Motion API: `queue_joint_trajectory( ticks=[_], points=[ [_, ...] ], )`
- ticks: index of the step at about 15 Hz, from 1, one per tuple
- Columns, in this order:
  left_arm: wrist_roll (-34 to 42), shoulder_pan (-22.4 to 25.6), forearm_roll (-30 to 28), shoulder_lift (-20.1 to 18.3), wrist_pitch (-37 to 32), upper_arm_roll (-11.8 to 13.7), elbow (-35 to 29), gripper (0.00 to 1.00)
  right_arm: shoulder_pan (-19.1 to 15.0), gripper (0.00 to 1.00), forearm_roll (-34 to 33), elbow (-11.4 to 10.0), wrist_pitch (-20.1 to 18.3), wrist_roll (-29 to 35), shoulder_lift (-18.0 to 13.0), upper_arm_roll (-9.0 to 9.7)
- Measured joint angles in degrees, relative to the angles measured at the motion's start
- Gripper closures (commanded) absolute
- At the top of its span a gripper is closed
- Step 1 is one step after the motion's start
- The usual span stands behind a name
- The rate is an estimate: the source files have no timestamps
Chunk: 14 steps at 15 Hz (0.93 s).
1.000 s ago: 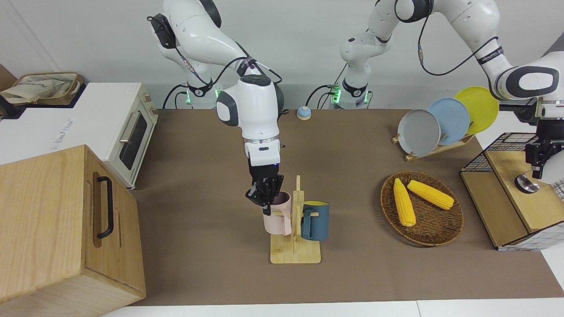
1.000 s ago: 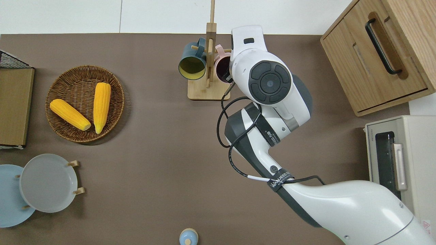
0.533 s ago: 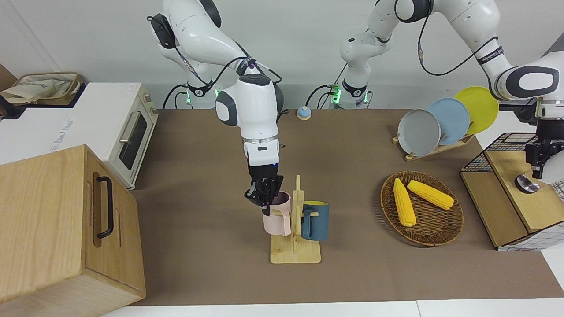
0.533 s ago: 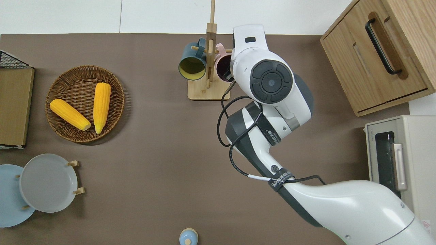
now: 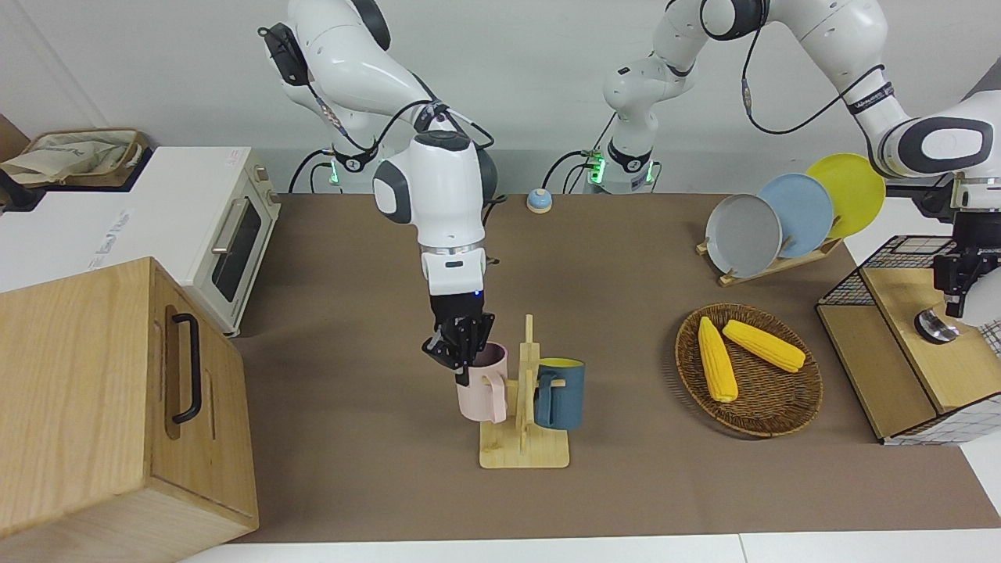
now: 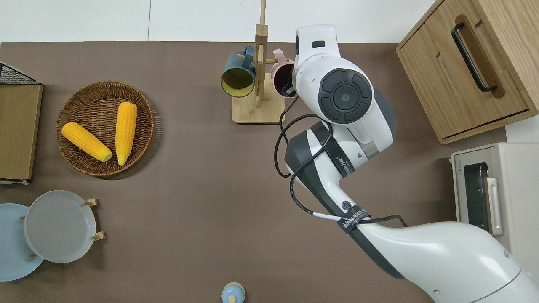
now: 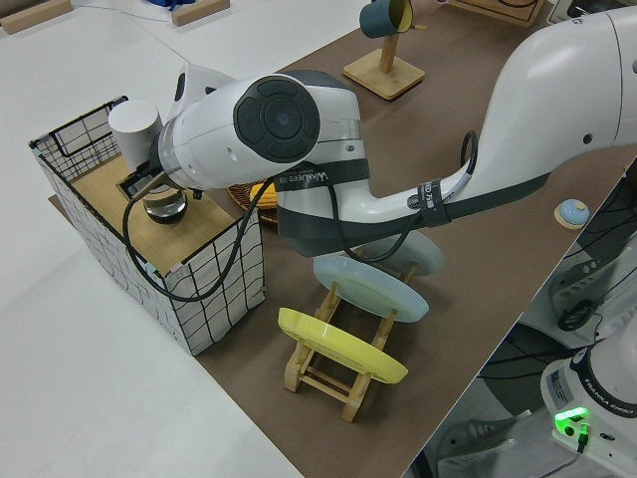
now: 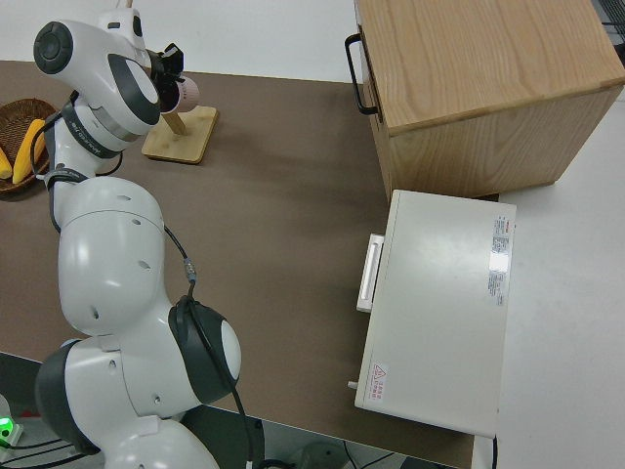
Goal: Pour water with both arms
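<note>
My right gripper (image 5: 463, 358) is shut on the rim of a pink mug (image 5: 478, 393), holding it upright just beside the post of a wooden mug rack (image 5: 524, 452). The overhead view shows the pink mug (image 6: 280, 78) partly under the right arm's wrist. A dark blue mug (image 5: 560, 392) hangs on the rack's opposite side. My left gripper (image 5: 956, 301) hangs over a wooden box in a wire basket (image 5: 907, 250) at the left arm's end of the table. It holds a white object with a round metal end. Water is out of view.
A wicker basket (image 5: 798, 407) with two corn cobs lies between the rack and the wire basket. A plate rack (image 5: 770, 266) holds three plates. A wooden cabinet (image 5: 109, 407) and a toaster oven (image 5: 227, 234) stand at the right arm's end. A small blue knob (image 5: 539, 201) sits near the arm bases.
The right gripper has drawn the pink mug away from the rack post toward the right arm's end of the table. The left arm has barely moved.
</note>
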Motion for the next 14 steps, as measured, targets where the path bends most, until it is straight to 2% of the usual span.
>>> queue_joint_trajectory(
  ticks=[4,10,14],
  points=[
    [-0.76,0.00,0.64,-0.05,-1.26,0.22,1.09,1.00,-0.29,1.000,0.01,0.00,-0.99,0.00,-0.36,0.02],
    [-11.87,0.00,11.73,-0.48,-7.51,0.36,6.20,1.00,-0.55,1.000,0.01,0.00,-3.23,0.01,-0.94,-0.01],
    [-16.64,0.00,15.31,-1.20,-10.71,0.33,8.29,1.00,-1.48,1.000,0.01,-0.20,-4.00,0.01,-1.42,-0.07]
  ],
)
